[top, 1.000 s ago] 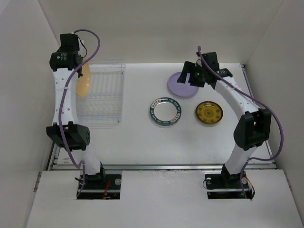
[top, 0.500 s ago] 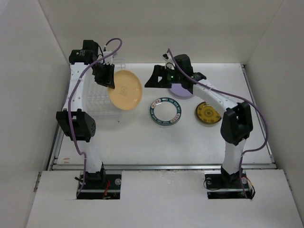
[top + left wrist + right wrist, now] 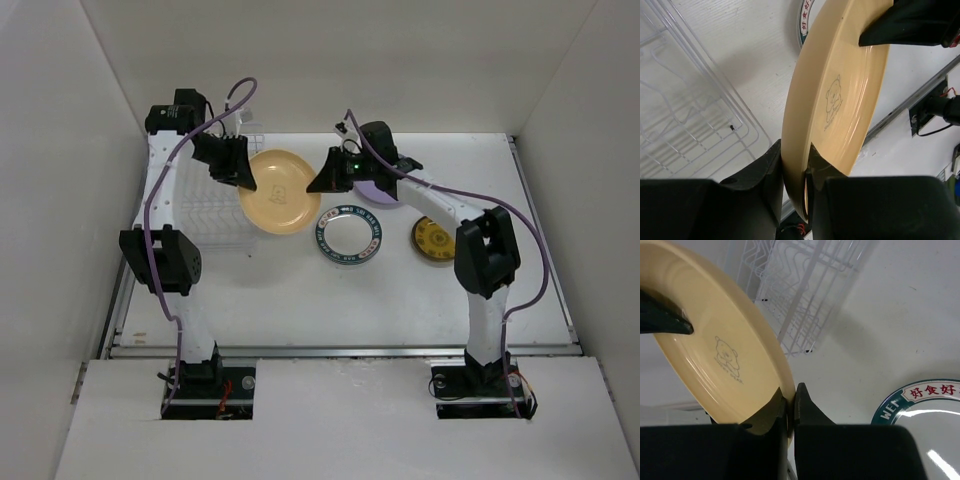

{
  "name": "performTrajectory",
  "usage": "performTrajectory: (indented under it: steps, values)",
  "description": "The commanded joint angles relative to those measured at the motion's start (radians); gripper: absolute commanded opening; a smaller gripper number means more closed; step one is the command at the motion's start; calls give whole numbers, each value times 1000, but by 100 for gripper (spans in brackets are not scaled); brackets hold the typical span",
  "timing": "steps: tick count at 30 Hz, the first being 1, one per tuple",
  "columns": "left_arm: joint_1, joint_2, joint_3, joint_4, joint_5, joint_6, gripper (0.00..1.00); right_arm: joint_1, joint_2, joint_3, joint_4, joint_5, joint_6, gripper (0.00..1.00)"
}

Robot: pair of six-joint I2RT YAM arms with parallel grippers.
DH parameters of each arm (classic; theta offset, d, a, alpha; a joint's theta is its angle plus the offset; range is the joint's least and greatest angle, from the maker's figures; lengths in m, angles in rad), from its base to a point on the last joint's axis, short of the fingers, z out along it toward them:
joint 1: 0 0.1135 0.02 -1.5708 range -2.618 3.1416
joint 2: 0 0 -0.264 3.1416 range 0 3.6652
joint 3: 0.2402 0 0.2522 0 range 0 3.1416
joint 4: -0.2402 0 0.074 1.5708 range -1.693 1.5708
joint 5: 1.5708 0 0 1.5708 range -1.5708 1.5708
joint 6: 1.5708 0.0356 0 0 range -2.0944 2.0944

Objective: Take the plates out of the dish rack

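Note:
A tan plate (image 3: 280, 192) with a small bear print hangs above the table, right of the dish rack (image 3: 215, 215). My left gripper (image 3: 245, 180) is shut on its left rim, and my right gripper (image 3: 318, 182) is shut on the opposite rim. In the left wrist view the plate (image 3: 840, 100) stands edge-on in my left gripper (image 3: 796, 165), with the rack (image 3: 685, 115) below. The right wrist view shows the plate (image 3: 715, 350) pinched by my right gripper (image 3: 791, 405), the rack (image 3: 805, 295) behind. No plates show in the rack's slots.
On the table lie a white plate with a teal patterned rim (image 3: 349, 235), a mustard-yellow plate (image 3: 432, 240) and a purple plate (image 3: 385, 190) partly under the right arm. White walls stand close on the left, back and right.
The left arm has swung the tan plate from the rack's left side out to the right. The right arm has moved left from the purple plate and shut on the tan plate's other rim.

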Motion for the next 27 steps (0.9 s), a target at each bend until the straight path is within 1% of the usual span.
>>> performTrajectory:
  steps: [1, 5, 6, 7, 8, 9, 11, 13, 14, 15, 17, 18, 19, 20, 22, 25, 27]
  values:
    - [-1, -5, 28, -66, 90, 14, 0, 11, 3, 1, 112, -33, 56, 0]
    - [-1, -5, 28, -48, -4, -12, 46, 11, 3, 1, 112, -24, 65, 0]
    - [-1, -15, 28, -37, -24, -12, 72, 11, -6, 1, 102, -24, 74, 0]
    - [-1, -16, 28, -25, -66, -27, 83, 1, -6, 1, 102, -24, 85, 0]
    - [-1, -16, 28, -16, -91, -53, 97, -9, -6, -8, 102, -14, 94, 0]
    - [-1, -29, 28, -3, -120, -67, 100, -19, -17, -8, 102, -14, 94, 0]
    - [8, -55, 28, 36, -240, -99, 100, -54, -28, -19, 102, 24, 131, 0]
    - [21, -84, 28, 67, -368, -166, 100, -87, -39, -28, 52, 68, 146, 0]
    - [21, -94, 28, 87, -506, -185, 100, -106, -48, -28, 35, 93, 156, 0]
    - [33, -94, 28, 87, -562, -196, 100, -147, -48, -28, 12, 158, 156, 0]
    - [67, -117, 37, 87, -655, -208, 100, -189, -48, -8, -95, 240, 156, 0]
    - [79, -117, 37, 87, -668, -208, 100, -231, -48, 5, -141, 331, 166, 0]
    - [102, -130, 13, 87, -668, -208, 100, -253, -36, 25, -219, 367, 176, 0]
    - [113, -144, 1, 87, -668, -208, 100, -275, -23, 25, -235, 386, 176, 0]
    - [122, -160, -25, 96, -657, -208, 100, -328, -23, 3, -235, 398, 176, 0]
    - [134, -170, -70, 116, -638, -208, 100, -374, -23, -8, -224, 400, 176, 0]
    - [134, -170, -79, 116, -582, -199, 100, -374, -34, -46, -153, 356, 176, 0]
